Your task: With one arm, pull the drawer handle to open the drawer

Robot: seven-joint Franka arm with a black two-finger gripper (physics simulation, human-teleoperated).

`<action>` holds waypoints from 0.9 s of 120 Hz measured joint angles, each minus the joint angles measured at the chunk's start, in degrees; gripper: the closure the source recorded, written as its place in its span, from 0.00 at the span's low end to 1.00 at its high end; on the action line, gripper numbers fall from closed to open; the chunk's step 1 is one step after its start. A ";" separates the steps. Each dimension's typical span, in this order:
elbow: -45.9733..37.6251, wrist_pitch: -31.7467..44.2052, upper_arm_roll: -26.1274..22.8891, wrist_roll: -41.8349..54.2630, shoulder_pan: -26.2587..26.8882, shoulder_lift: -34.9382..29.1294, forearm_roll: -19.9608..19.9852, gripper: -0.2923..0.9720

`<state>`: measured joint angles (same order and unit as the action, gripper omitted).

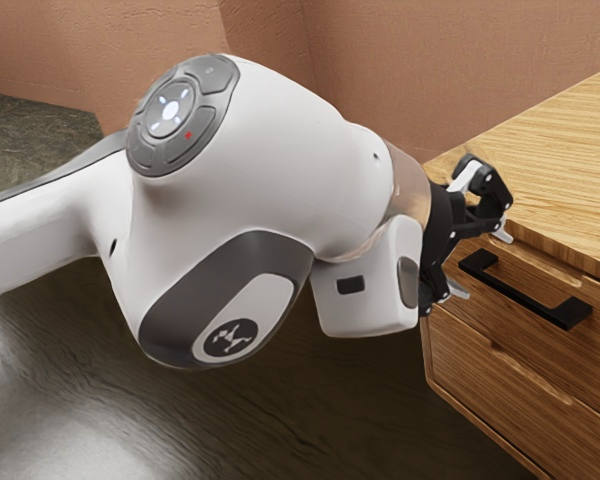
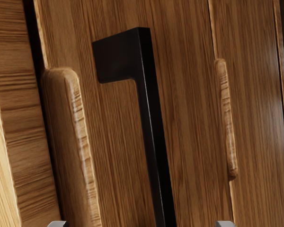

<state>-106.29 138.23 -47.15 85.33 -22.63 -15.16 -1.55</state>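
A wooden cabinet [image 1: 570,150] stands at the exterior view's right, and its upper drawer front [image 1: 540,335] carries a long black bar handle [image 1: 525,290]. My black gripper [image 1: 479,265] is open right at the handle's near end, one finger above the bar and one below, neither touching it. In the wrist view the handle [image 2: 149,132] runs down the drawer front [image 2: 189,118] and passes between my two grey fingertips [image 2: 57,223], which stand wide apart. The drawer front looks about level with the front below it [image 1: 500,395].
The arm's large white body [image 1: 250,220] comes in from the exterior view's left over a dark floor [image 1: 80,400]. A reddish-brown wall [image 1: 430,60] stands behind. The cabinet's top edge overhangs the drawer.
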 joint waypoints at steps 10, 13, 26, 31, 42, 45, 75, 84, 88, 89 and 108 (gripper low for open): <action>0.06 0.00 -0.06 0.05 0.00 0.92 -0.29 0.48; 0.07 0.00 -0.09 0.06 0.03 1.23 -0.36 0.48; 0.05 -0.04 -0.15 0.11 0.19 2.50 -0.58 0.47; 0.07 -0.08 -0.71 0.12 0.18 2.99 -0.72 0.47; 0.09 -0.12 -1.50 0.16 0.24 3.48 -0.91 0.47; 0.09 -0.13 -1.65 0.17 0.26 3.58 -0.95 0.47; 0.09 -0.14 -2.38 0.23 -0.12 5.43 -1.62 0.44; 0.11 -0.09 -2.37 0.31 -0.14 6.39 -1.85 0.40; 0.11 -0.07 -2.37 0.35 -0.13 6.64 -1.90 0.38; 0.11 -0.07 -2.37 0.36 -0.13 6.68 -1.90 0.37; 0.17 -0.02 -2.38 0.45 -0.02 7.52 -1.82 0.40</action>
<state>-106.12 138.21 -49.53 85.79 -22.65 -7.64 -3.37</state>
